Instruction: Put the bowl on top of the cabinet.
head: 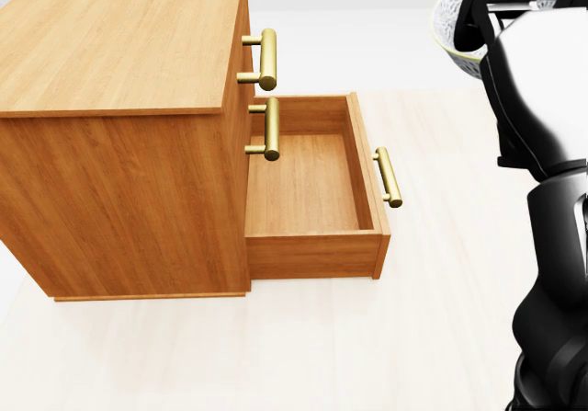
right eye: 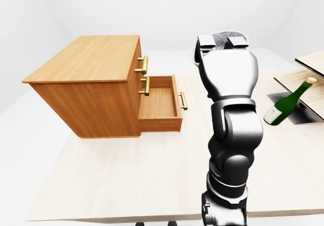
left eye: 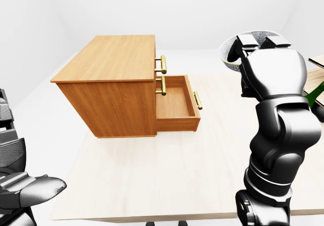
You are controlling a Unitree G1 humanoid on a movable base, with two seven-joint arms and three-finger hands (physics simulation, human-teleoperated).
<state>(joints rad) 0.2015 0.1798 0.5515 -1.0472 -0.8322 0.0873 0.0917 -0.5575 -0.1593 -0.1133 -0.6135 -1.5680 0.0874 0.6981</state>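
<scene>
A wooden cabinet (left eye: 111, 59) stands on the pale table at the left of the left-eye view, its flat top bare. Its lower drawer (head: 308, 186) is pulled out and holds nothing; the two above it are closed. All three have brass handles. A speckled white bowl (left eye: 229, 53) is held up in the air to the right of the cabinet, about level with its top. My right hand (left eye: 253, 43) is shut on its rim and hides most of it. My left hand (left eye: 33, 189) rests low at the bottom left with its fingers spread, holding nothing.
A green wine bottle (right eye: 286, 104) leans on a dark stand at the right of the right-eye view, with wooden boards (right eye: 311, 61) above it. The table's near edge (left eye: 152, 217) runs along the bottom. My raised right arm (right eye: 233, 135) blocks the middle right.
</scene>
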